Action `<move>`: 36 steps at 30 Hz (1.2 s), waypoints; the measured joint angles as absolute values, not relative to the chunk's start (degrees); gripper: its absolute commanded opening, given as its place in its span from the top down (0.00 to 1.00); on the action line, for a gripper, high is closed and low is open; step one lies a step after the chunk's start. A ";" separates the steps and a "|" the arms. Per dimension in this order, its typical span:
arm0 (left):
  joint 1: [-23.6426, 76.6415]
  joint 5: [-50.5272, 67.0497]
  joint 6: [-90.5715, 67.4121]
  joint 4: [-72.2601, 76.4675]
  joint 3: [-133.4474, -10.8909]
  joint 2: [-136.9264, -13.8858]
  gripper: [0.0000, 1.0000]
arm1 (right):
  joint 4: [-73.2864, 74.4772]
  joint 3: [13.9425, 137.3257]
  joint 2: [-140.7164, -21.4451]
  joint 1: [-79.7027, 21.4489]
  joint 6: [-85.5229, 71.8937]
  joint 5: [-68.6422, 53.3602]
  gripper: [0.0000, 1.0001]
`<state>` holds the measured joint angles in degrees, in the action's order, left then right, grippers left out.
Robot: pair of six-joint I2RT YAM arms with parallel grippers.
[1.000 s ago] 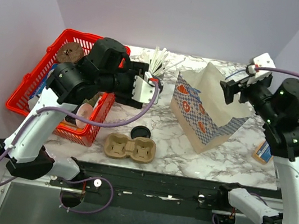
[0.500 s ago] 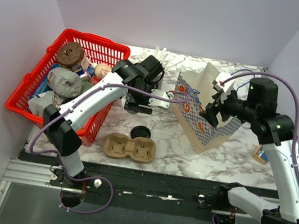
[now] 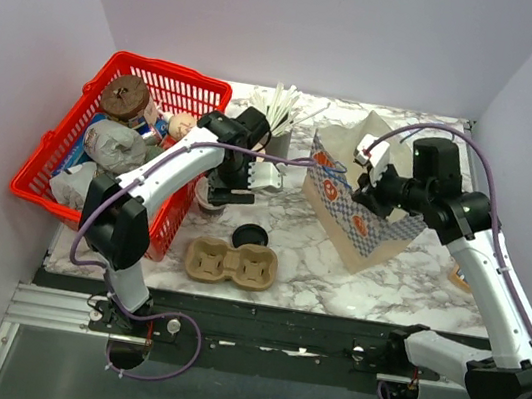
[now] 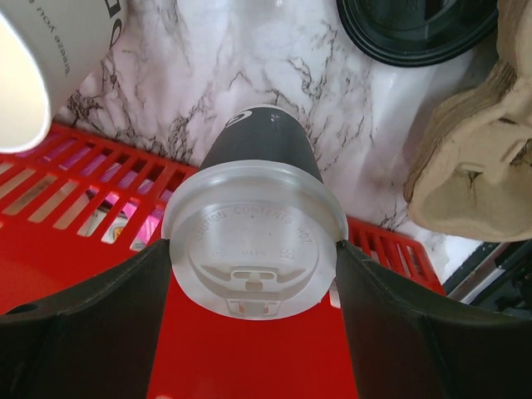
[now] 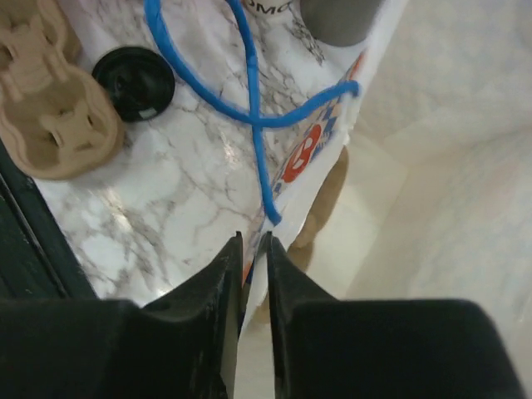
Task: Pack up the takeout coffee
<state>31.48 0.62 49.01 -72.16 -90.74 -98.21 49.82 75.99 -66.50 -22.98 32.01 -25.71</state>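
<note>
The takeout coffee (image 4: 256, 216), a dark tapered paper cup under a glossy white plastic lid, stands on veined marble against the red plastic basket (image 4: 79, 237), between the wide-spread left gripper (image 4: 253, 274) fingers. The right wrist view shows the right gripper (image 5: 252, 249) pinching the paper bag (image 3: 365, 210) rim.

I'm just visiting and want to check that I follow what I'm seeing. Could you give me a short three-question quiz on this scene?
1. True or false: the left fingers stand either side of the takeout coffee's white lid.
2. What do the right fingers pinch?
A. the black lid
B. the rim of the paper bag
C. the cardboard cup carrier
3. Fill in: the coffee stands on the marble beside the red ____.

Key: 1 true; 2 B; 3 basket.
</note>
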 measured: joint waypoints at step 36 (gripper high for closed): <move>31.07 6.33 41.43 -68.23 -103.13 -98.13 0.02 | 58.39 81.56 -62.26 -24.34 42.30 -14.48 0.01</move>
